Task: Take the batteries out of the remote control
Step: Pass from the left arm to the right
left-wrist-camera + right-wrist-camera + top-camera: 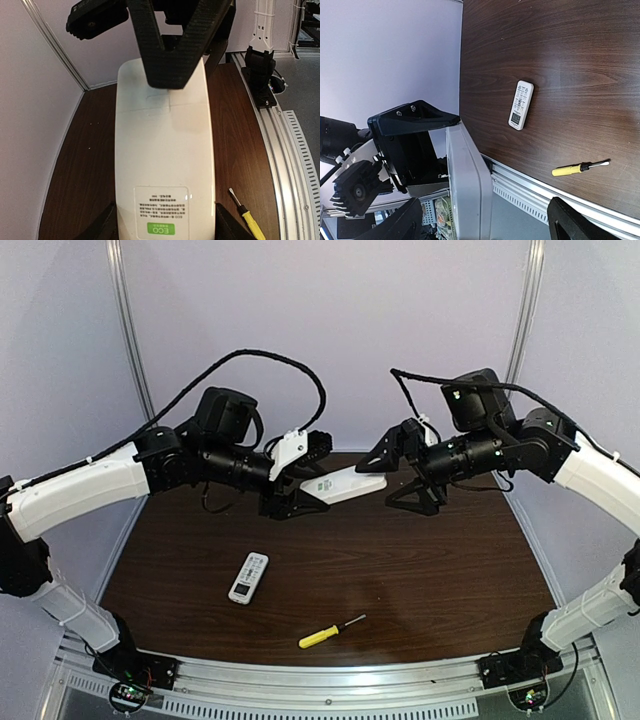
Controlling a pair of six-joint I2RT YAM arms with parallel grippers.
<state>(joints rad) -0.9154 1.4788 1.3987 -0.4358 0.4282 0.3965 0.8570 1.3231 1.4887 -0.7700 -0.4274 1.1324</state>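
Note:
A white remote [352,483] is held in the air over the back of the table. My left gripper [312,482] is shut on its near end. In the left wrist view the remote [162,150] lies back side up with a green ECO label, clamped between my left gripper [167,227]. My right gripper [388,480] is open around the remote's other end; one of its fingers [170,55] lies across the back. In the right wrist view the remote [467,185] shows edge-on between the wide-open right gripper [482,222]. No batteries show; the back looks closed.
A second, smaller white remote [248,578] lies face up on the dark wood table [420,570], also in the right wrist view [521,105]. A yellow-handled screwdriver [330,631] lies near the front edge, visible in both wrist views [247,215] [580,167].

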